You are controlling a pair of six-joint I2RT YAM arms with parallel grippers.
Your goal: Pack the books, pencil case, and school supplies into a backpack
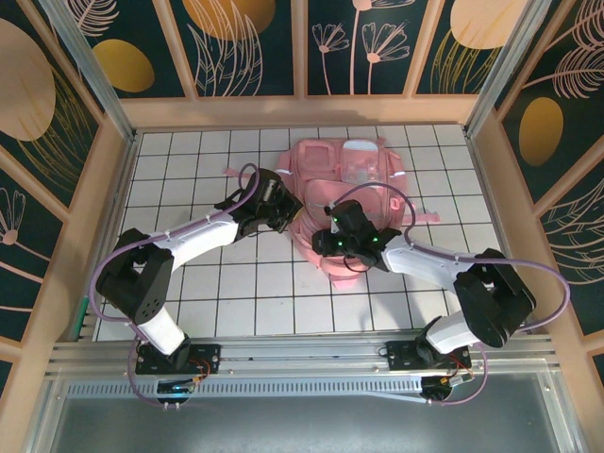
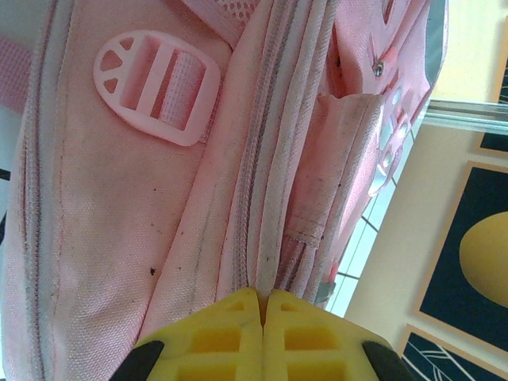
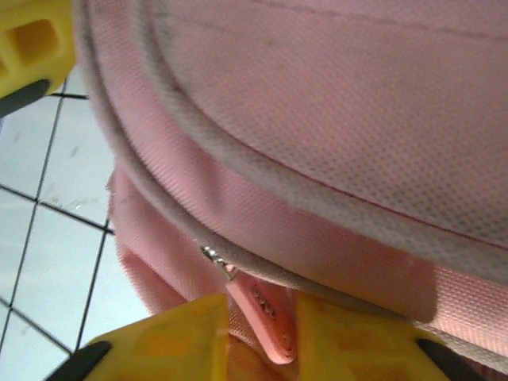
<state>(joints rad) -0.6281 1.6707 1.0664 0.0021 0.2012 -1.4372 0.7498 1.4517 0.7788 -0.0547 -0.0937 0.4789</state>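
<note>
We are working on the opening step. The backpack point(image 1: 351, 184) is lying flat on the tiled counter point(image 1: 208, 283) at upper centre of the overhead frame, and we are judging that nothing can go in yet, since its zipper is looking closed. The left end effector point(image 1: 283, 215) is sitting at the bag's left flank with its fingers fully together at the zipper seam; we are unable to tell whether they are nipping fabric. The right end effector point(image 1: 345, 253), at the bag's lower edge, is closing on the pink zipper pull point(image 3: 266, 321) between still parted fingers. Next we are expecting a steady drag of that pull along the track, with the left side bracing the bag.
</note>
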